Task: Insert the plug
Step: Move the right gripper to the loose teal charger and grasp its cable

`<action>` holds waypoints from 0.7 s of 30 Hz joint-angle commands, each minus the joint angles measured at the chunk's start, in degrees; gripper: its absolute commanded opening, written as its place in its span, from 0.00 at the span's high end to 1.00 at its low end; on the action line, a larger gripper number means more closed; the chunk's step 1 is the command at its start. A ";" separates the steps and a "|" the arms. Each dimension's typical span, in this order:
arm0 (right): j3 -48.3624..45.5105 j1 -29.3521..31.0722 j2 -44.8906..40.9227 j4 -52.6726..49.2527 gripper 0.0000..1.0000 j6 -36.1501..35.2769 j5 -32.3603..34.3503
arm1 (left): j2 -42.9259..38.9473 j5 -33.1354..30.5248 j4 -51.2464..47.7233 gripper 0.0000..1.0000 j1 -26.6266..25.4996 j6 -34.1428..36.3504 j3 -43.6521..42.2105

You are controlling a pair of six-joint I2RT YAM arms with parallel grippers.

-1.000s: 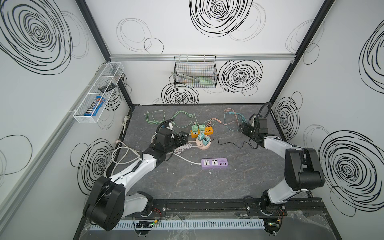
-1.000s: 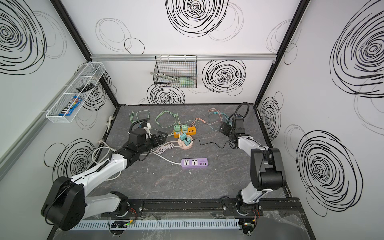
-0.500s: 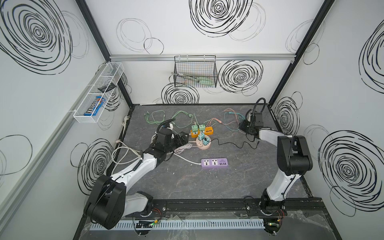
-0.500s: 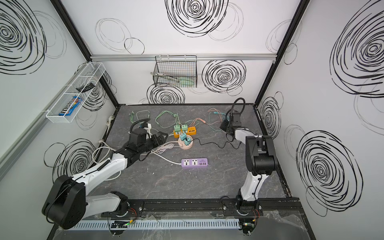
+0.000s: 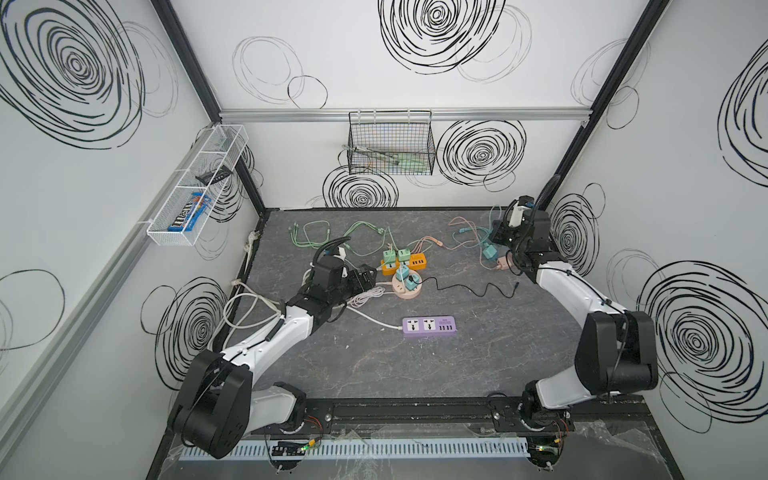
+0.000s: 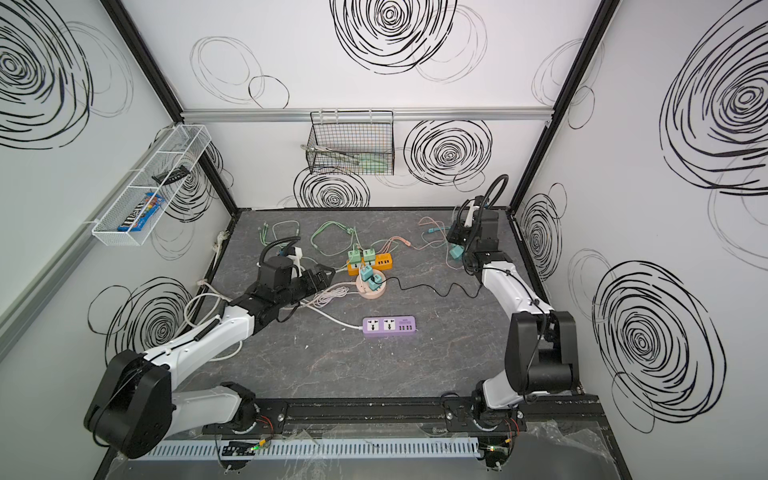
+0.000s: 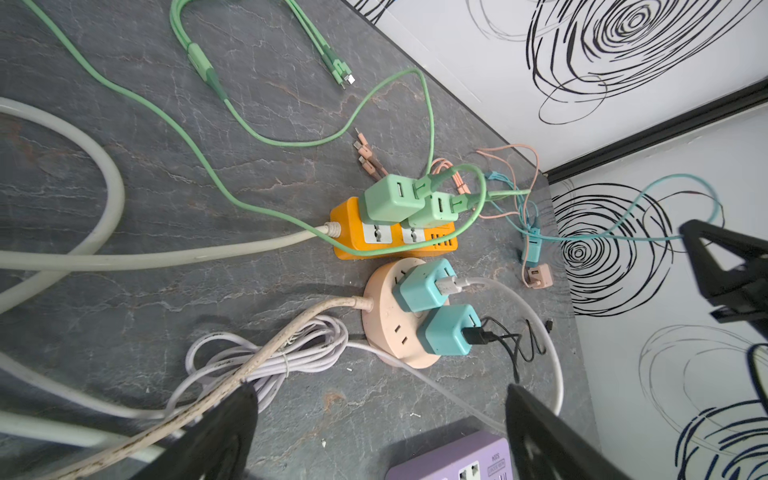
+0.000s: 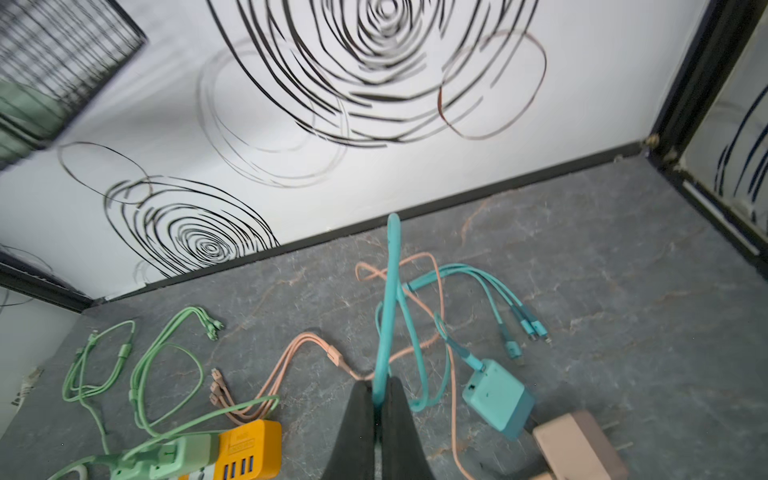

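Note:
A teal charger plug (image 8: 496, 397) lies on the table at the back right, seen in both top views (image 5: 490, 251) (image 6: 456, 251). A teal cable (image 8: 390, 299) is attached to it. My right gripper (image 8: 376, 401) is shut on a loop of that cable, which rises from between the fingers; the gripper hangs just behind the plug (image 5: 498, 235). A pink plug (image 8: 577, 444) lies beside the teal one. My left gripper (image 7: 378, 432) is open and empty, above the table to the left of the round pink power strip (image 7: 390, 316).
An orange power strip (image 5: 409, 262) carries two green chargers; the round strip holds two teal ones. Green (image 8: 166, 365) and pink (image 8: 299, 357) cables lie along the back. White cords (image 5: 249, 307) lie by the left arm. A wire basket (image 5: 390, 143) hangs on the back wall.
My right gripper has shut on the teal cable and moved toward the back wall, lifting the loop. The left arm has not moved.

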 commanded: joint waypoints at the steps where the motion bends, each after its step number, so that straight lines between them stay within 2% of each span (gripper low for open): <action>1: -2.14 -0.21 -4.74 4.30 1.00 -5.51 -0.35 | 0.35 -1.57 -0.54 0.04 -0.67 2.91 2.47; 7: -1.97 -0.21 -10.54 4.34 1.00 -8.37 0.33 | 0.18 -3.02 -1.41 0.04 -1.51 4.41 3.35; 21: 2.57 -0.04 -20.60 4.90 1.00 -8.94 1.44 | 0.44 -4.23 -1.59 0.04 -2.38 5.69 4.11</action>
